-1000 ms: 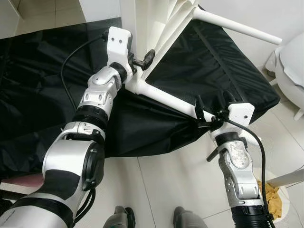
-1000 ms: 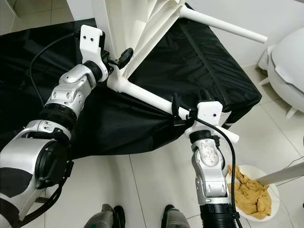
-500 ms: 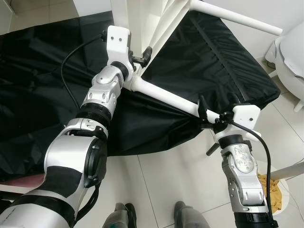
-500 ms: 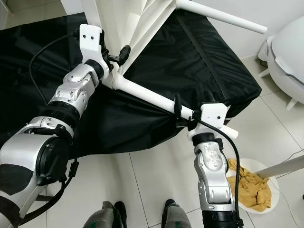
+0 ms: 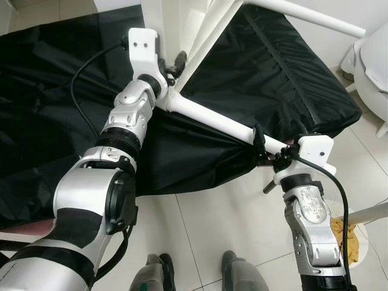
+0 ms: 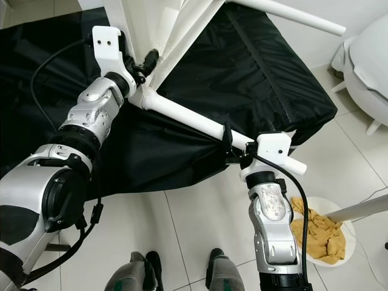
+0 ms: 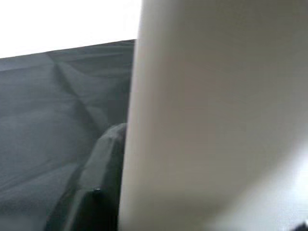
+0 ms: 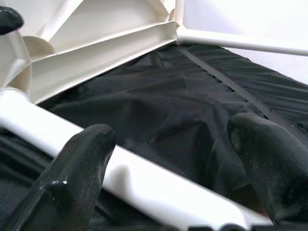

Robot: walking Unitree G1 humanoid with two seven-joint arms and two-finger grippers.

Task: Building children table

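Observation:
A white children's table (image 5: pixel 206 24) lies tipped on a black cloth (image 5: pixel 273 66), its legs pointing out sideways. My left gripper (image 5: pixel 174 63) is at the table's corner where a leg joins the frame. In the left wrist view the white frame (image 7: pixel 207 120) sits against a black finger (image 7: pixel 96 183), and the gripper is open around it. My right gripper (image 5: pixel 267 148) is shut on the same white leg (image 5: pixel 212 118) near its free end. The leg (image 8: pixel 159 183) runs between the two fingers (image 8: pixel 72 178). A second leg (image 5: pixel 315 15) sticks out at the far right.
The black cloth covers a low bed or mattress ahead. A white rounded object (image 5: pixel 373 66) stands at the right edge. On the tiled floor at the lower right is a round white dish with yellow cloth (image 6: pixel 318 233). My feet (image 5: pixel 157 276) are at the bottom.
My left gripper is still open at the frame; my right gripper is still open. My left gripper has shifted slightly down; my right gripper has drifted a little right with the leg.

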